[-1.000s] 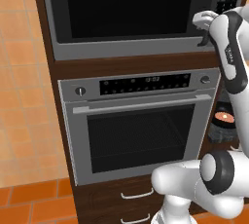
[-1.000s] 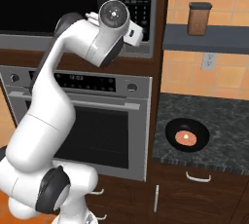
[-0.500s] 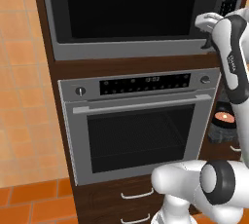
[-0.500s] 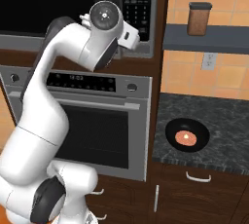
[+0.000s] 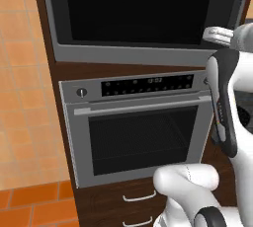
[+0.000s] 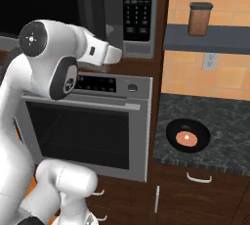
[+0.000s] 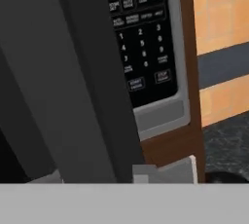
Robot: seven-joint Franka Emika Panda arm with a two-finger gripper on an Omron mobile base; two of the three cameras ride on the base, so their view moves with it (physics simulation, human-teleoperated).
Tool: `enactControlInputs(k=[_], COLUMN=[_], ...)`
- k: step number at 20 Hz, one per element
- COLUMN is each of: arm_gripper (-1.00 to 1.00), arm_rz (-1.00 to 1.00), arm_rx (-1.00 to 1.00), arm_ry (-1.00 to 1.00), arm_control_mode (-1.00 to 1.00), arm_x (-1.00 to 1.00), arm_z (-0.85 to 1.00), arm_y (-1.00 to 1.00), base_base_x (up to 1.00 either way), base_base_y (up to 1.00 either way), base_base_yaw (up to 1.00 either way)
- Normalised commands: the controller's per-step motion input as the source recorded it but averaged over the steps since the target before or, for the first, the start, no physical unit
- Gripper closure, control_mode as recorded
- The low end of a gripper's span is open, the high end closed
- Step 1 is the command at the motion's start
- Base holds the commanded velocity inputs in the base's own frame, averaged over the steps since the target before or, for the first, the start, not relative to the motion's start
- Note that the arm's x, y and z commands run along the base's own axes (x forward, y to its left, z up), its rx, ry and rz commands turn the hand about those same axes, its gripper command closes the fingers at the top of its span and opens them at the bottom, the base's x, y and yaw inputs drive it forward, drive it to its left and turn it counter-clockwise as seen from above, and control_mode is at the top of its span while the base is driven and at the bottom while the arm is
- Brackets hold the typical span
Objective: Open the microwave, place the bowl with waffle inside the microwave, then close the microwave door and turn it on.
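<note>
One change — the microwave door [image 6: 97, 9] now stands ajar, claw [image 6: 117, 53] at its edge — grip unclear.

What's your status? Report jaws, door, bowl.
Gripper up at the microwave door handle strip; jaws hidden, state unknown. Bowl with waffle on the counter, untouched. Nothing in the way.

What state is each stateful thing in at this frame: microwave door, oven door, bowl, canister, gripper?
microwave door: swung slightly ajar at its handle edge.
oven door: shut.
bowl with waffle: on the dark counter, waffle inside, untouched.
canister: upright on the shelf, lid on.
gripper: at the door's handle edge; finger spacing unclear.
</note>
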Motion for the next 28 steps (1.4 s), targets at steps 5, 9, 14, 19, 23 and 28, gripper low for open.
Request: enactControlInputs(k=[5, 9, 14, 19, 23, 28], arm_gripper=[1.0, 1.0, 1.0, 1.0, 1.0, -1.0], arm_rz=[-0.11, -0.1, -0.15, -0.22, -0.31, -0.28], arm_rx=[-0.39, -0.33, -0.36, -0.33, -0.25, -0.22], arm_ry=[-0.1, -0.18, -0.09, -0.08, 0.0, -0.01], arm_control_mode=[-1.0, -1.0, -1.0, -1.0, -1.0, -1.0], arm_x=[-1.0, -1.0, -1.0, -1.0, -1.0, -0.75], arm_z=[0.0, -0.03, 0.0, -0.15, -0.16, -0.26], arm_y=[0.01, 0.08, 0.37, 0.69, 0.89, 1.0], base_base_x=[0.0, 0.0, 0.0, 0.0, 0.0, 0.0], base_base_y=[0.0, 0.0, 0.0, 0.0, 0.0, 0.0], base_base_yaw=[0.0, 0.0, 0.0, 0.0, 0.0, 0.0])
